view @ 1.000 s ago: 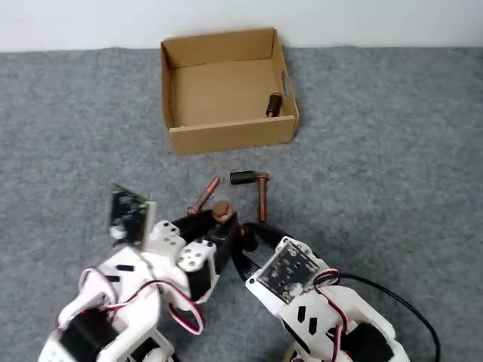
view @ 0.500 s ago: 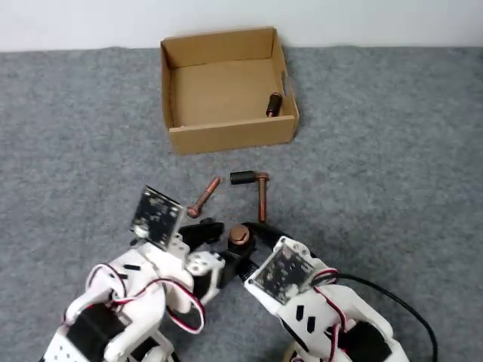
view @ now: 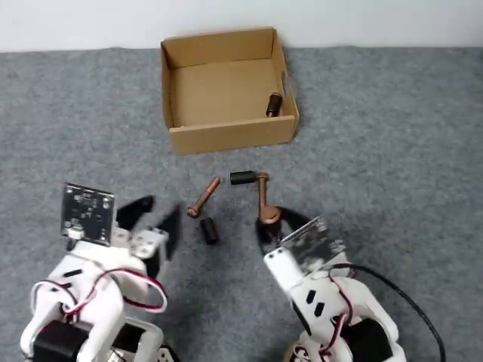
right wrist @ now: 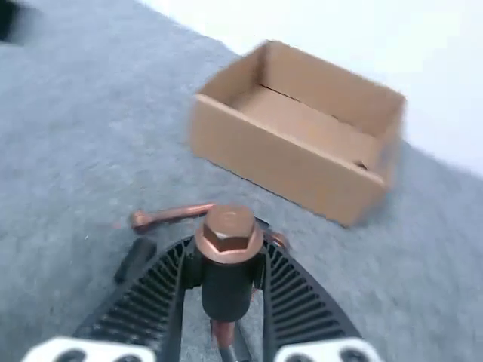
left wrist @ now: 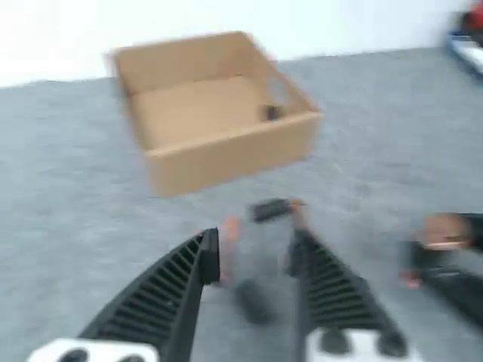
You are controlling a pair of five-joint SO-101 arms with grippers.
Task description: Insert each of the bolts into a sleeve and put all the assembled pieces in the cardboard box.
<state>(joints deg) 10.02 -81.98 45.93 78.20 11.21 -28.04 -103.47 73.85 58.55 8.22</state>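
My right gripper (view: 272,223) (right wrist: 228,260) is shut on an assembled piece (view: 269,216) (right wrist: 229,234), a copper bolt standing head-up in a black sleeve. My left gripper (view: 155,217) (left wrist: 254,245) stands open at the left, with nothing between its fingers. A loose black sleeve (view: 209,228) (left wrist: 253,302) lies on the carpet between the arms. Beyond it lie a copper bolt (view: 204,196) (right wrist: 170,216), a second sleeve (view: 241,178) (left wrist: 270,210) and a second bolt (view: 262,194). The cardboard box (view: 226,136) (left wrist: 226,154) (right wrist: 279,162) at the back holds one assembled piece (view: 273,105).
Grey carpet (view: 392,151) covers the table, with open room left and right of the box. A white wall (view: 75,23) runs along the back edge. The other arm's gripper (left wrist: 445,249) with the bolt head sits near the left wrist view's edge.
The two grippers were together around the bolt. My left gripper has opened and drawn back to the left, uncovering the loose sleeve. My right gripper has carried the assembled piece rightward.
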